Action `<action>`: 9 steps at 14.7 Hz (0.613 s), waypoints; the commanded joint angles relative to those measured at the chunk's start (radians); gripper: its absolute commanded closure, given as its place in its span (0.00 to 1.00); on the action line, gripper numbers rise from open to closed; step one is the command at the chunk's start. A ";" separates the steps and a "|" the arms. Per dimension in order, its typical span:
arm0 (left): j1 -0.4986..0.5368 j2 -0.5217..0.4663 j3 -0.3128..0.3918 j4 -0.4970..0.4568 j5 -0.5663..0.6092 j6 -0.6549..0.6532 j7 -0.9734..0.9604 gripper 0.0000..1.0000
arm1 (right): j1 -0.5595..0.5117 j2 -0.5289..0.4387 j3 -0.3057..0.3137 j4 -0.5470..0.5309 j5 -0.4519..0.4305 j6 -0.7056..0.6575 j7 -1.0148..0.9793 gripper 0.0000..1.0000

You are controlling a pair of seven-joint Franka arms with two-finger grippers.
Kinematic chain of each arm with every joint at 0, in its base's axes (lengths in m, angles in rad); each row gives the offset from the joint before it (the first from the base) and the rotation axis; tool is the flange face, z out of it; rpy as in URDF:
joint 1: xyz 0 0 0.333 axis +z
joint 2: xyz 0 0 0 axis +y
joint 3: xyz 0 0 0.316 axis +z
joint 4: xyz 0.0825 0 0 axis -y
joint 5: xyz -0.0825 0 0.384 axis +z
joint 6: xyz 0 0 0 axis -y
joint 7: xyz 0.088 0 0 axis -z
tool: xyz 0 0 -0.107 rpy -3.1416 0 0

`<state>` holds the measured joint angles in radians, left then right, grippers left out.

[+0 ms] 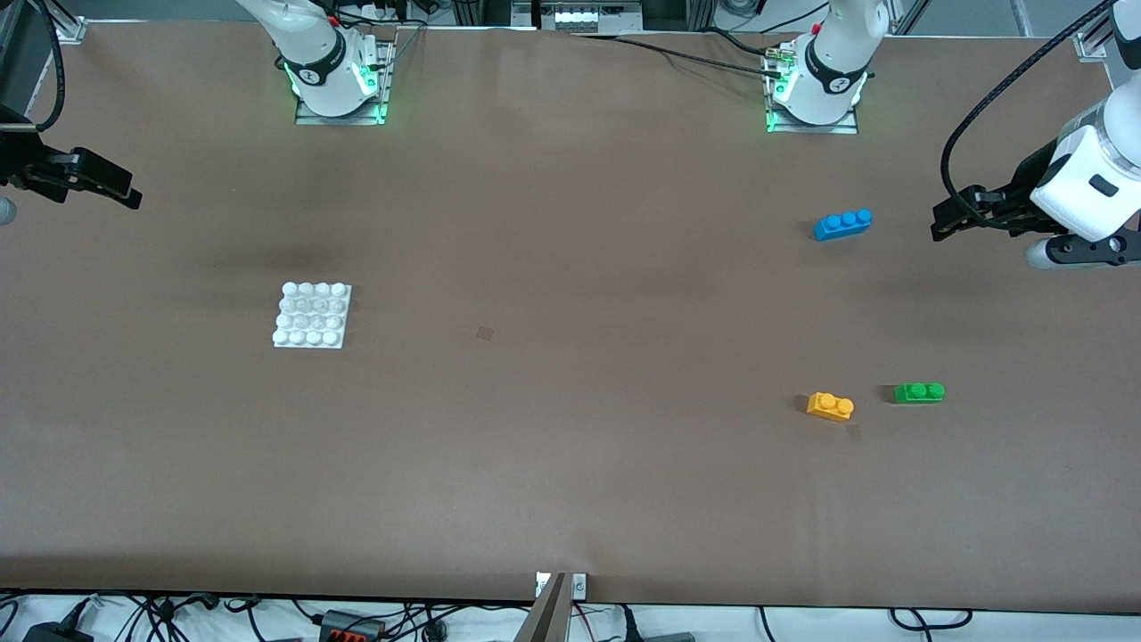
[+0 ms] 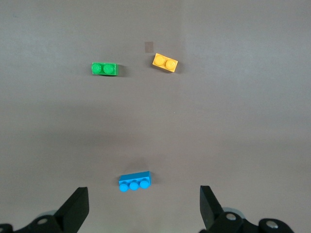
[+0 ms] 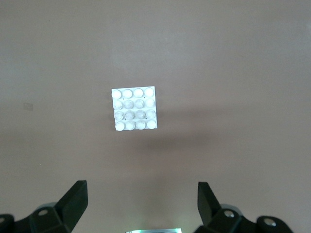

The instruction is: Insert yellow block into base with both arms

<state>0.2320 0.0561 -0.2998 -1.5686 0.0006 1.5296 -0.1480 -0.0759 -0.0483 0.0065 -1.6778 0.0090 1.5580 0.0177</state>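
The yellow block (image 1: pixel 830 407) (image 2: pixel 165 62) lies on the brown table toward the left arm's end, studs up. The base (image 1: pixel 312 315) (image 3: pixel 134 108), a white studded plate, lies flat toward the right arm's end. My left gripper (image 1: pixel 945 218) (image 2: pixel 144 206) hangs high over the table toward the left arm's end, open and empty. My right gripper (image 1: pixel 120 189) (image 3: pixel 142 204) hangs high at the other end of the table, open and empty too. Neither gripper is near a brick or the base.
A green two-stud brick (image 1: pixel 919 392) (image 2: pixel 105 69) lies beside the yellow block, closer to the table's end. A blue three-stud brick (image 1: pixel 842 224) (image 2: pixel 134 182) lies farther from the front camera than both. A small dark mark (image 1: pixel 484 333) shows mid-table.
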 commanded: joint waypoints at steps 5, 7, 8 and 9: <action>0.006 -0.018 0.001 -0.018 -0.013 0.001 0.010 0.00 | -0.008 -0.005 0.012 0.007 0.011 -0.015 0.011 0.00; 0.006 -0.018 0.001 -0.018 -0.013 0.001 0.011 0.00 | -0.007 -0.005 0.013 0.007 0.011 -0.013 0.013 0.00; 0.006 -0.018 0.001 -0.018 -0.013 0.001 0.011 0.00 | -0.007 -0.005 0.013 0.007 0.011 -0.015 0.013 0.00; 0.006 -0.018 0.001 -0.018 -0.013 0.001 0.011 0.00 | -0.007 -0.005 0.013 0.007 0.011 -0.015 0.011 0.00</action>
<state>0.2320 0.0561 -0.2998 -1.5700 0.0006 1.5296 -0.1479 -0.0759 -0.0483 0.0099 -1.6778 0.0090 1.5580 0.0177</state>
